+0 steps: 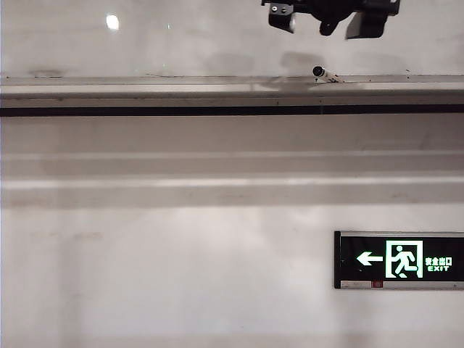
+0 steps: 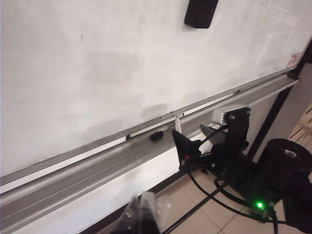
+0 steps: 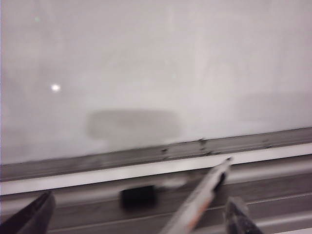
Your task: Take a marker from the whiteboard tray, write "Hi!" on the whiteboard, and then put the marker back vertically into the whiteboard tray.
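One whiteboard [image 1: 217, 40]: glossy white panel, flat, faint grey smudges and a round light reflection; fills most of both wrist views.

One whiteboard tray [image 1: 145, 93]: long narrow silver-grey metal ledge below the board, thin dark strip beneath. The left wrist view alone shows it running off at a slant towards the board's corner, above tiled floor and dark robot hardware.

One exit sign [image 1: 399, 259]: black rectangular plate, green running figure and arrow, fixed on the matte wall well below the tray; exterior view only.

Right gripper [image 1: 322, 22]: dark, hanging before the board just above the marker, jaws spread wide and empty. Its two dark fingertips [image 3: 36, 214] flank the frame in its own wrist view.

Left gripper [image 2: 141, 214]: only blurred dark tips at the frame edge; shut and empty.

One marker [image 1: 326, 74]: slim white barrel, black cap, propped at a slant in the tray, its near end sticking out from the board; the right wrist view shows its cap [image 3: 139, 196] between the open fingers.
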Robot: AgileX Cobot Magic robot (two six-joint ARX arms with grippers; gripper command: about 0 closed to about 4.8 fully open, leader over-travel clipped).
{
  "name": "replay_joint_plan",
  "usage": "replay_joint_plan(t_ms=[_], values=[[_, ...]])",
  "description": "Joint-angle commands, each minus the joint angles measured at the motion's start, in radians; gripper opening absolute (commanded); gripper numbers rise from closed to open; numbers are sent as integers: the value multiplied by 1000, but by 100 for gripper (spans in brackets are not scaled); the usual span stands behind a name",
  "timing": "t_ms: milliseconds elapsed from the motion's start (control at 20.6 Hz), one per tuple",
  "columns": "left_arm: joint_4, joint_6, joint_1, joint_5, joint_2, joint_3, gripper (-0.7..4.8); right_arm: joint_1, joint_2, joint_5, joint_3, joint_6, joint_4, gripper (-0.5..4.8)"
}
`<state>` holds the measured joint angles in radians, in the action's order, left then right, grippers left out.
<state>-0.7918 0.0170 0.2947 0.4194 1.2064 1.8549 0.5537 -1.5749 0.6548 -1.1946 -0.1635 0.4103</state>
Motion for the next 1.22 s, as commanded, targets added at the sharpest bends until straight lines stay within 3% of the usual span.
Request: replay_joint_plan(t_ms=[49,875,1118,1216], values=[[23,-2,0,9,-3,6,-6,-31,-10,-3,-2,11,0,479],[24,-2,0,31,-3,6,-6,-72,-108,-17,-2,113,-16,479],[30,-3,0,42,-3,6,-6,-95,-109,27,-3,142,-16,479],[37,-3,0,42,-5,6,-6,-108,-109,26,-3,142,-16,439]])
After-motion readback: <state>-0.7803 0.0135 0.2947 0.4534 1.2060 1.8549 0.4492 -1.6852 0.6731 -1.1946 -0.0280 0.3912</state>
